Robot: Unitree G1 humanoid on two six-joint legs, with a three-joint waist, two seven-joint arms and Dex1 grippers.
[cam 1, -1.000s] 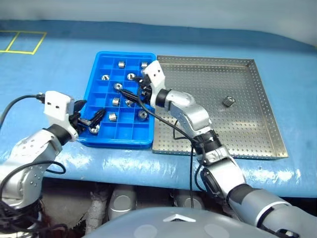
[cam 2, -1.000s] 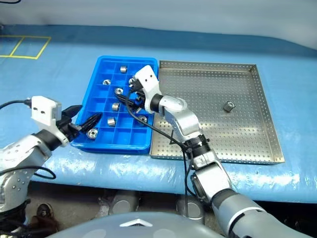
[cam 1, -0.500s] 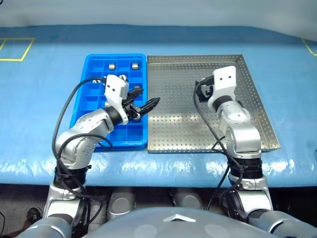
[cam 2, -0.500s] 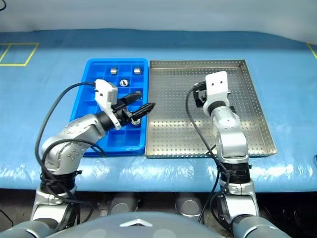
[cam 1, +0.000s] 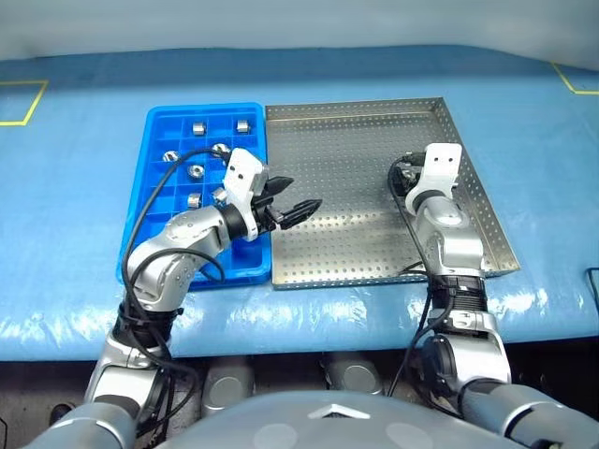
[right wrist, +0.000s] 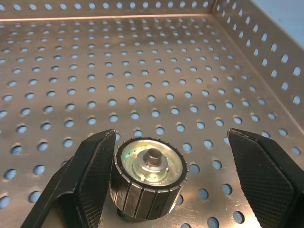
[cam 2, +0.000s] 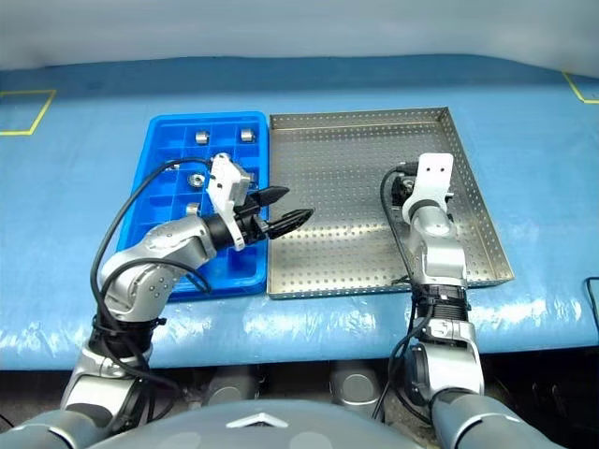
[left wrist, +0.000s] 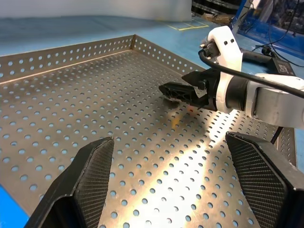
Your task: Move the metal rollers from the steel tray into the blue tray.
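One metal roller (right wrist: 148,178) stands on end on the perforated floor of the steel tray (cam 1: 356,234). My right gripper (right wrist: 169,137) is open around it, low over the tray's right side. The roller sits close to one finger (right wrist: 90,175), with a wide gap to the other finger (right wrist: 266,175). My left gripper (cam 1: 301,192) is open and holds nothing. It hovers over the steel tray's left edge, pointing toward the right gripper (left wrist: 178,90). The blue tray (cam 1: 150,234) lies to the left and holds several rollers (cam 1: 196,171) in its far compartments.
The two trays lie side by side on a blue cloth-covered table (cam 1: 75,206). Black cables run along both arms. Yellow tape marks (cam 1: 19,103) sit at the table's far corners.
The head view has shifted. My right arm swung from the blue tray to the steel tray's right side and sank around the roller. My left arm swung right to the steel tray's left edge.
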